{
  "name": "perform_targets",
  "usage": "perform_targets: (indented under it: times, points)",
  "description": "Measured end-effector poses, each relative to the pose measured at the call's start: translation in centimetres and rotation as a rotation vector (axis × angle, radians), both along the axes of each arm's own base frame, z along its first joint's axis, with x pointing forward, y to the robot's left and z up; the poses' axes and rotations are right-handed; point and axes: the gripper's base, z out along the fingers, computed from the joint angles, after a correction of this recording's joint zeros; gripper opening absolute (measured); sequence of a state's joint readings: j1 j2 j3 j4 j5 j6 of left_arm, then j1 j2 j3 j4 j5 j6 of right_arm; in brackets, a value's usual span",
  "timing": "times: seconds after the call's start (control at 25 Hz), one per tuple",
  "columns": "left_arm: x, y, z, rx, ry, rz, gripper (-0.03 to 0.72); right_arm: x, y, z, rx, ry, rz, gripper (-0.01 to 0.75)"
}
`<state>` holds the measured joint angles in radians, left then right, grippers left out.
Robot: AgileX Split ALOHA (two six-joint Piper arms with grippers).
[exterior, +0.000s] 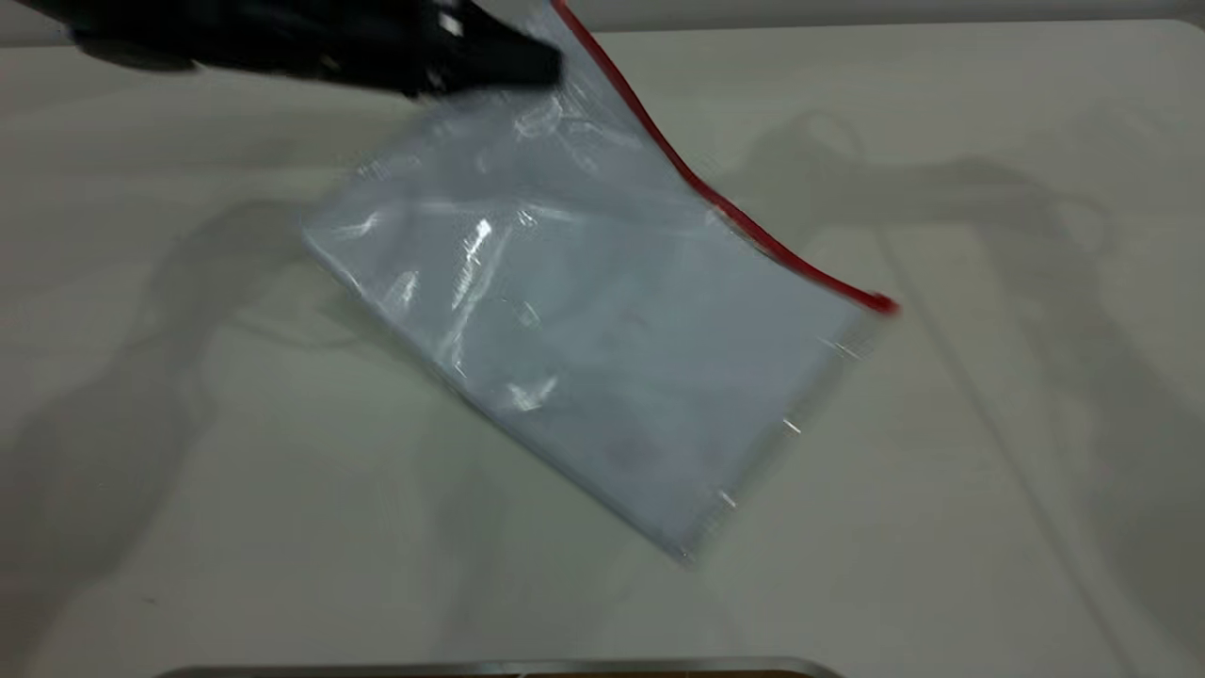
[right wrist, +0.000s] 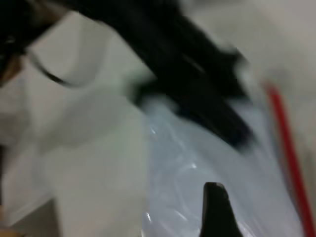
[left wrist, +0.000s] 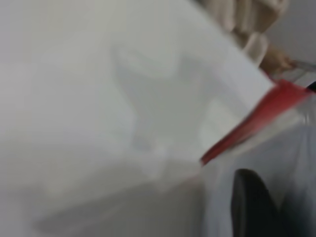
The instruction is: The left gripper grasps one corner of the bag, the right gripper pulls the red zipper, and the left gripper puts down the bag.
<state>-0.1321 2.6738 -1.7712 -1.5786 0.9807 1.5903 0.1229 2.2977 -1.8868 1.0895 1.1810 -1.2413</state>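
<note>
Left gripper: reaches in from the upper left of the exterior view and is opening to release the bag's far corner, just beside the zipper end — a hold that lifted that corner so the strip hung taut and free of the table.

Bag: a clear pouch with a pale sheet inside, tilted; its far corner is raised in the loosening grip while the near corner looks to rest on the table. Being pinned at one corner gave the other arm something to pull against.

Red zipper: runs along the pouch's upper right edge, from the raised corner down to a small red slider at the low end. With the slider at the end away from the grip, the pull appears done, or not begun; the pictures do not settle whether the mouth is sealed.

Right gripper: only one dark tip shows in its own wrist view, above the plastic — whether its fingers are apart or together cannot be told. It is not in the exterior view.

Remaining step: the bag is not yet laid flat.
</note>
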Motion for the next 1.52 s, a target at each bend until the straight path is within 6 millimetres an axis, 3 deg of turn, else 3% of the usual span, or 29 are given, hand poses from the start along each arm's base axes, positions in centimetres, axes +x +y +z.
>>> perform_targets:
  times: [0.16, 0.28, 0.36, 0.48, 0.64, 0.84, 0.92, 1.08, 1.2, 1.36, 1.52]
  points:
    - [0.3, 0.8, 0.6, -0.031, 0.143, 0.059, 0.394, -1.2, -0.1, 4.8, 0.017, -0.005, -0.038, 0.487]
    - [0.7, 3.7, 2.8, -0.097, 0.195, 0.068, 0.416, -2.5, -0.3, 8.4, 0.026, -0.027, -0.062, 0.479]
    - [1.2, 6.7, 4.9, -0.144, 0.214, 0.104, 0.418, -3.6, -0.5, 11.2, 0.033, -0.045, -0.084, 0.479]
    - [1.8, 11.3, 8.8, -0.177, 0.262, 0.208, 0.423, -5.4, -0.9, 14.5, 0.018, -0.043, -0.125, 0.479]
    - [1.0, 16.1, 15.7, -0.107, 0.237, 0.278, 0.422, -8.4, -2.1, 18.6, -0.073, -0.030, -0.237, 0.479]
    - [-3.2, 17.9, 25.8, 0.178, 0.127, 0.285, 0.424, -14.0, -4.6, 23.8, -0.223, -0.076, -0.450, 0.479]
    - [-5.5, 18.3, 29.3, 0.352, 0.094, 0.313, 0.424, -17.4, -5.7, 25.9, -0.238, -0.093, -0.546, 0.479]
    - [-10.7, 19.0, 35.0, 0.641, 0.060, 0.444, 0.424, -23.4, -7.4, 26.4, -0.283, -0.098, -0.660, 0.479]
    - [-14.2, 18.9, 37.0, 0.716, 0.064, 0.522, 0.416, -26.8, -8.4, 24.3, -0.339, -0.049, -0.720, 0.479]
    - [-18.7, 18.0, 36.5, 0.730, 0.122, 0.540, 0.400, -30.1, -9.6, 18.8, -0.464, 0.074, -0.775, 0.479]
    - [-23.4, 16.8, 33.0, 0.729, 0.249, 0.510, 0.399, -33.6, -10.7, 12.2, -0.581, 0.220, -0.818, 0.479]
